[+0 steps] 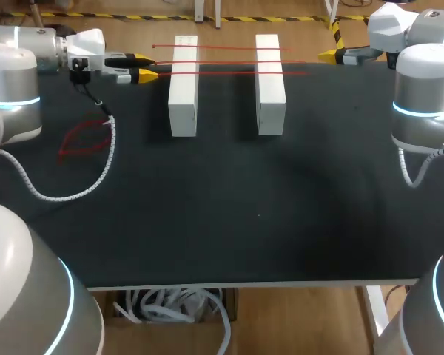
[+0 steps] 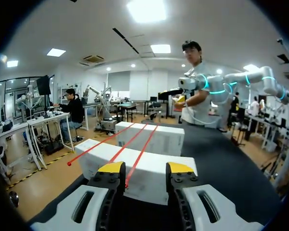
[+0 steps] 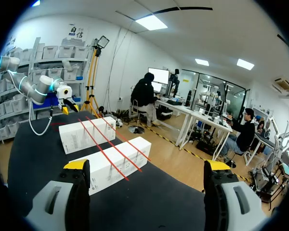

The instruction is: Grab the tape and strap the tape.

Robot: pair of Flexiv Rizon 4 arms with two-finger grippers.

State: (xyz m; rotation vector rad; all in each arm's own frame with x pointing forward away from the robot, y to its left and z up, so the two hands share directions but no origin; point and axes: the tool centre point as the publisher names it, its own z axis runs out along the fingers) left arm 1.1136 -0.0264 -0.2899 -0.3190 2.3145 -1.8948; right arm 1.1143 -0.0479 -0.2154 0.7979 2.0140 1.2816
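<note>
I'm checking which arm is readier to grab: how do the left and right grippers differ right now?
The left gripper has its fingers fairly close together; the right gripper has its fingers spread wide. The left gripper sits just beside the left white block, at the ends of the red tapes; the right gripper stands farther off from the right white block. Both are open, hold nothing and point inward along the tapes.

The lower edge of the near white block (image 2: 94,155) is hidden behind the left gripper (image 2: 145,169), and the loose red tape (image 1: 81,140) by the coiled cable (image 1: 107,159) is too thin to trace fully.
</note>
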